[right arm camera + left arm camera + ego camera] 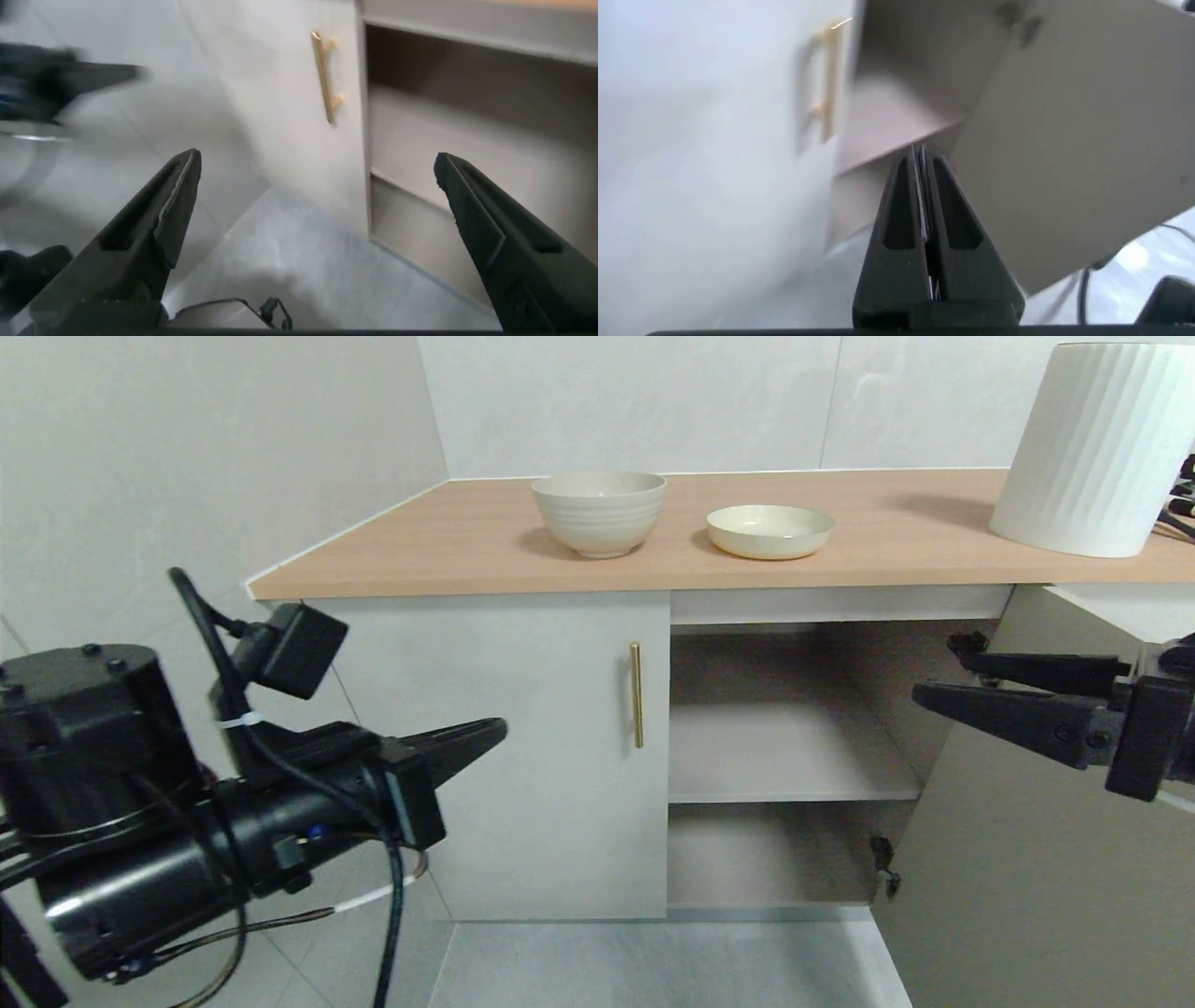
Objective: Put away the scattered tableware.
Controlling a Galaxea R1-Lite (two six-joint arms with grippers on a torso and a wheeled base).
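A deep cream bowl (599,511) and a shallow cream dish (769,530) stand side by side on the wooden countertop (448,546). Below them the cabinet's right half is open, showing a shelf (789,751) with nothing on it. My left gripper (499,731) hangs low at the left in front of the closed door, fingers pressed together, holding nothing; it shows shut in the left wrist view as well (919,159). My right gripper (934,674) is at the right by the open door (1008,859), its fingers spread wide (318,168) and holding nothing.
A tall white ribbed container (1097,448) stands at the counter's right end. The closed left door carries a brass handle (636,695). The open door swings out toward the right arm. Grey floor (653,971) lies in front, tiled walls behind and to the left.
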